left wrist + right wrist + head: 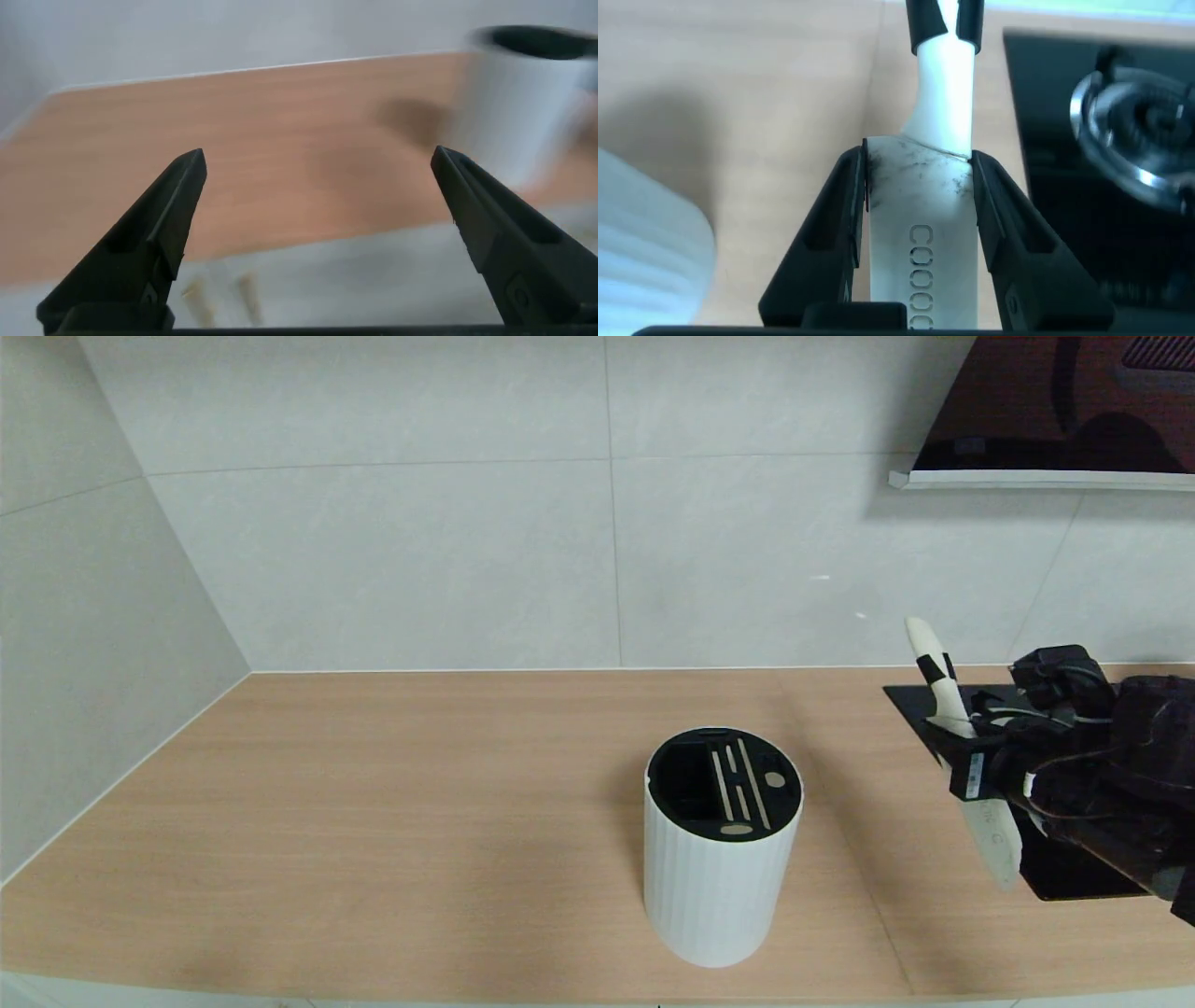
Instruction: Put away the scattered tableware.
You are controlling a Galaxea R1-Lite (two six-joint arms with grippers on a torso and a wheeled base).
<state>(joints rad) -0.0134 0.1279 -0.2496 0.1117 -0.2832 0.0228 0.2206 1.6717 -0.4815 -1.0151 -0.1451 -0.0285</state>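
Right gripper (pixel 966 756) grips a white knife (pixel 995 835) beside a white slotted holder (pixel 721 859) on a wooden bench (pixel 420 821).
Head view: the jaws hide the knife's middle; it tilts, handle up, over the edge of a black stove (pixel 1064 879), well apart from the holder. Left wrist view: the left gripper (pixel 318 187) has its jaws spread wide and holds nothing; the holder is blurred and cut off. Right wrist view: the jaws clamp the blade by the handle; the tip is cut off.

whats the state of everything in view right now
right gripper: shut on the knife
knife: lifted off the counter, handle uppermost
left gripper: open, empty
white holder: upright on the counter, nothing in its slots
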